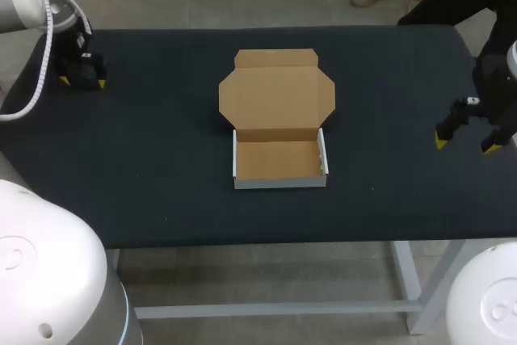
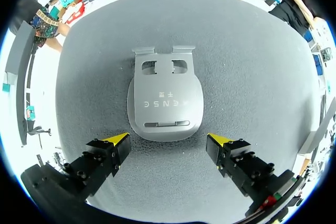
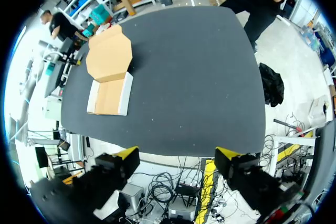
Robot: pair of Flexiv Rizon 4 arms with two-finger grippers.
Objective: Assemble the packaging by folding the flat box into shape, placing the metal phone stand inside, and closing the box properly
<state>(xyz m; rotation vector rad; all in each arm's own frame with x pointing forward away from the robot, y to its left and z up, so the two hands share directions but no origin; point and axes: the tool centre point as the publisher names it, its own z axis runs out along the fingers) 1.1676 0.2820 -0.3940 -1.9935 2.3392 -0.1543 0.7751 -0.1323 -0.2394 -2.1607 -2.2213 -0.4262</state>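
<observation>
Left pincer (image 2: 168, 141) spread wide, empty, over the metal phone stand (image 2: 165, 100) lying flat on the table (image 1: 161, 159), well left of the lid-up box (image 1: 279, 159). Right pincer (image 1: 468, 136) likewise spread, empty. Risk: the stand's low edge likely slips from the fingertips.

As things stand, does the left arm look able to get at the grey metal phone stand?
Probably yes: the left gripper is open and pointed at the grey metal phone stand, which lies flat on the dark table with nothing beside it.

Box (image 1: 279, 159): mid-table, tray open upward, lid raised behind it.
Phone stand (image 2: 165, 103): lies flat, just ahead of spread left gripper (image 2: 168, 139).
</observation>
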